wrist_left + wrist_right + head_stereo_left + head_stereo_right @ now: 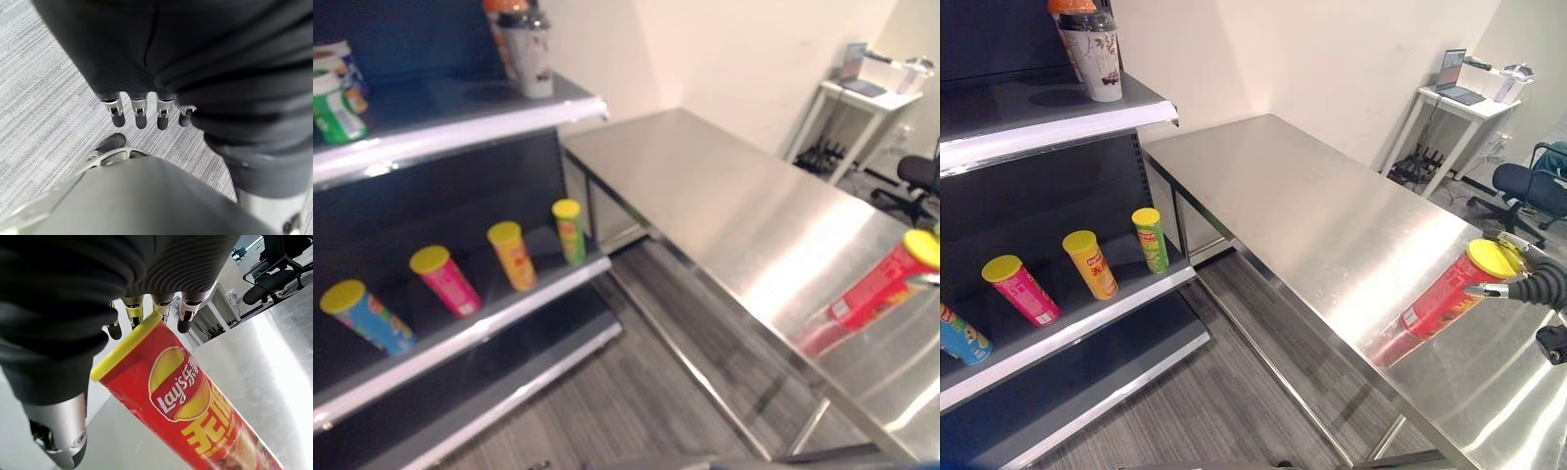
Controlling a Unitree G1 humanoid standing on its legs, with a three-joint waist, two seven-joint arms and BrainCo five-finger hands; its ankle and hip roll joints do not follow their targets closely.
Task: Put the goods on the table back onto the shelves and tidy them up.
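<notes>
Red cylindrical chip can with a yellow lid (1445,296) is seen standing on the steel table (1312,206) at four o'clock. Right hand (146,308) fingers are straight, around its top, gripping nothing. Left hand (142,110) hangs relaxed over the floor.

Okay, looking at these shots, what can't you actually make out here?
- Right hand: some fingertips are hidden behind the yellow lid, in its wrist view.
- Blue can: cut off by the right eye view's edge.
- Cups on the top shelf: blurred, left eye view.
</notes>
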